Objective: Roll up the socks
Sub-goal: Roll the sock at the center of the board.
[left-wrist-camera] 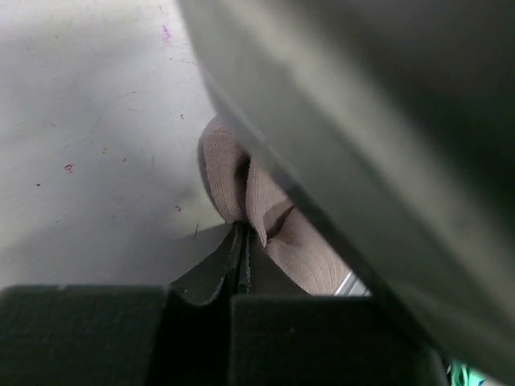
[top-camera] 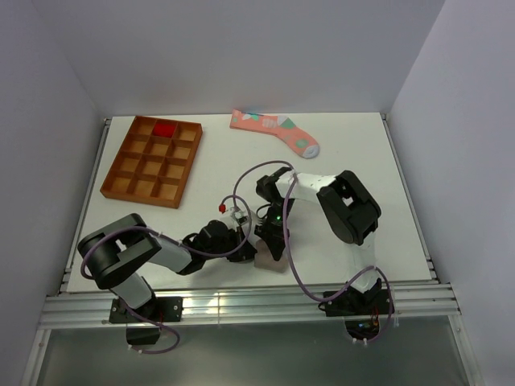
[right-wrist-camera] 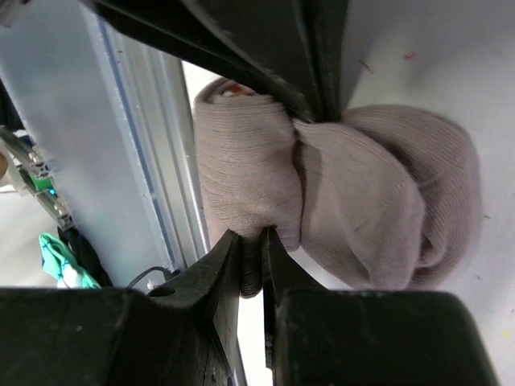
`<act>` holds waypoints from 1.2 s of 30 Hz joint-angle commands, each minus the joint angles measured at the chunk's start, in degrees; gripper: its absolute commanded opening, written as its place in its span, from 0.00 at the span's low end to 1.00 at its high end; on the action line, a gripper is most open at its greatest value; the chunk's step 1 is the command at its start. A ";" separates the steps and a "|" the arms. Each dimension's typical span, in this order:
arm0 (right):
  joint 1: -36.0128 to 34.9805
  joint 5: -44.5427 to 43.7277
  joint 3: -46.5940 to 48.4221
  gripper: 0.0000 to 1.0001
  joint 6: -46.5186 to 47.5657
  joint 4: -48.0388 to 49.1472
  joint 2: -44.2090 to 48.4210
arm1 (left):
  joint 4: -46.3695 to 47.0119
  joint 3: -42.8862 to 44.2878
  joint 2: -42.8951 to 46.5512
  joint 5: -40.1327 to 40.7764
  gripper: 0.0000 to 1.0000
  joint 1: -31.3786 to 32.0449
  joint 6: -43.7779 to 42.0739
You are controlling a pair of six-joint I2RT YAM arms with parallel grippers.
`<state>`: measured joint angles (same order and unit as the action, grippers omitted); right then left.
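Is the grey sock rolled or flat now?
Bunched into a thick wad, not flat: the grey sock folds over itself, pinched by the left gripper and the right gripper.

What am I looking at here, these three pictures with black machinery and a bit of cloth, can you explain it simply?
These are two robot arms bolted at the near edge of a white table. The wide picture comes from a fixed camera above and behind them: the left arm is on the left and the right arm on the right. The two close-ups come from small cameras on each wrist, looking along the fingers. Each arm ends in a two-finger end effector. On the table are a wooden tray with a red sock in a back-row compartment, a salmon-pink sock towards the back, and a grey-brown sock near the front. The left end effector and the right end effector are both closed on the grey-brown sock, pinching its bunched fabric from opposite sides.
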<state>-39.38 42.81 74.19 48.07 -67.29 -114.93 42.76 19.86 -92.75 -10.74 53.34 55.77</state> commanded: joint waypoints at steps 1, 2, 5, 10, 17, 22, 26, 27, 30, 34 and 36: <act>-0.70 -4.39 -1.06 0.12 -4.74 6.63 -0.99 | -1.89 0.09 -0.59 0.28 0.00 0.54 -1.63; -0.70 -5.36 -1.59 0.12 -5.35 6.64 -1.52 | -1.89 0.01 -0.33 0.28 0.00 0.54 -1.98; -0.62 -5.89 -1.86 0.12 -7.37 7.34 -2.48 | -2.07 -0.34 0.72 0.55 0.01 0.54 -2.15; -0.70 -9.14 -1.60 0.12 -10.63 9.36 -3.71 | -2.69 -2.01 3.19 1.16 0.09 0.54 -2.33; -0.53 -11.16 -2.39 0.12 -12.21 11.47 -4.60 | -9.51 -3.95 10.64 4.23 0.23 0.54 -5.57; -0.53 -12.74 -2.30 0.12 -12.74 11.91 -4.77 | -15.86 -5.88 20.48 5.46 0.24 0.71 -12.07; -0.53 -12.66 -0.81 0.12 -12.39 10.51 -6.00 | -20.95 -5.19 33.12 7.66 0.28 1.41 -16.55; -0.53 -12.75 -0.63 0.12 -12.39 10.51 -6.09 | -23.58 -3.44 34.46 8.45 0.31 1.76 -17.26; -0.53 -13.45 0.60 0.13 -12.04 9.89 -6.97 | -26.84 0.96 35.19 9.86 0.36 2.03 -21.04; -0.61 -13.89 2.71 0.13 -11.42 8.40 -8.46 | -29.31 6.15 29.05 7.94 0.40 2.47 -25.26; -0.53 -14.24 4.02 0.13 -11.34 8.05 -8.99 | -29.23 9.04 24.49 7.23 0.41 3.34 -26.23</act>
<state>-39.51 39.11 77.25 34.09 -67.42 -120.11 16.25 24.67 -63.44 -3.07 55.42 34.79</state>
